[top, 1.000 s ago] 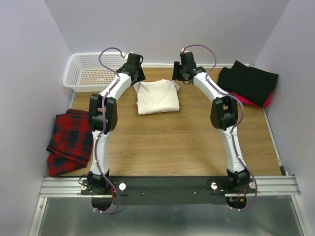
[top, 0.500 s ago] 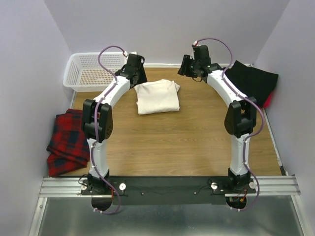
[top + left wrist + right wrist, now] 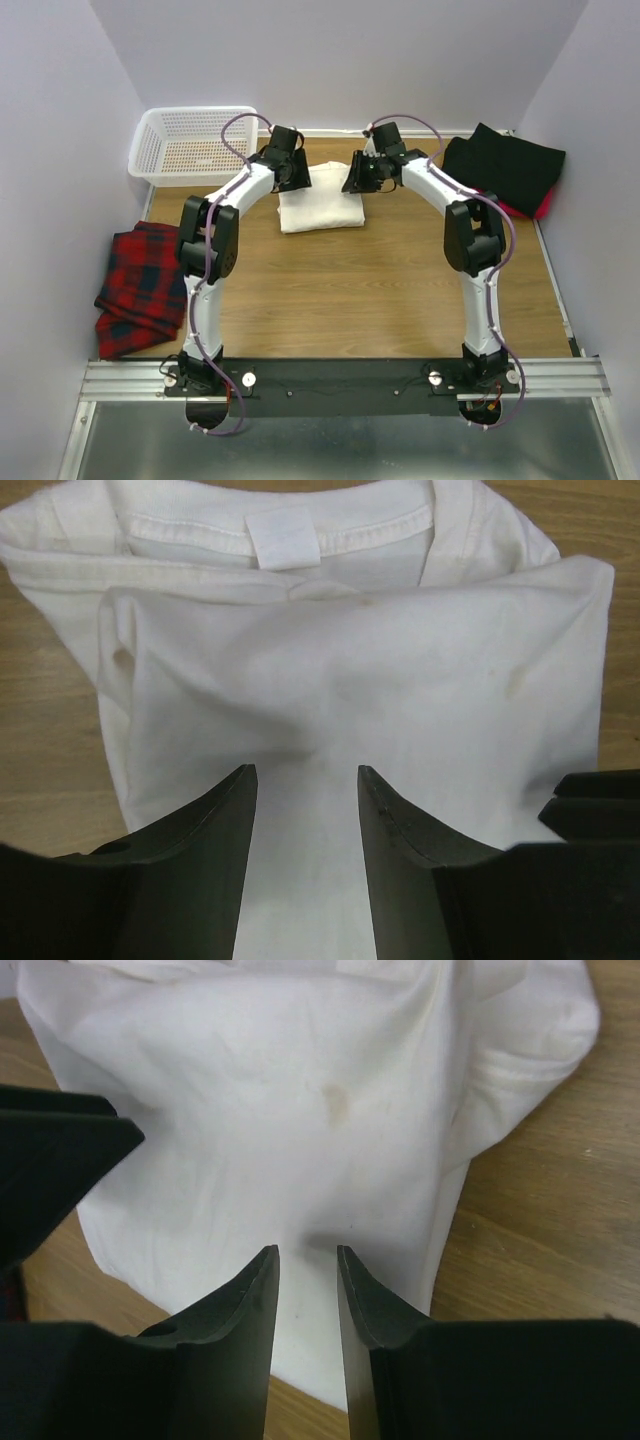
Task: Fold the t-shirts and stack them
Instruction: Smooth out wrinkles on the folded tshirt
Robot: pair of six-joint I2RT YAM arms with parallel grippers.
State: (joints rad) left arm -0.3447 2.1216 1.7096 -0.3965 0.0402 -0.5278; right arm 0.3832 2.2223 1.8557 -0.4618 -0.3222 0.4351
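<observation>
My left gripper [image 3: 305, 780] and right gripper [image 3: 308, 1260] have moved over the folded cream-white t-shirt [image 3: 400, 670] by the far edge — jaws narrowly parted, probably stacking next.

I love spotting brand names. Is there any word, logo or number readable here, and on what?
None can be read.
The small neck tag inside the collar of the cream-white t-shirt looks blank.
No print shows on the white basket, the black t-shirt or the red plaid cloth.
</observation>
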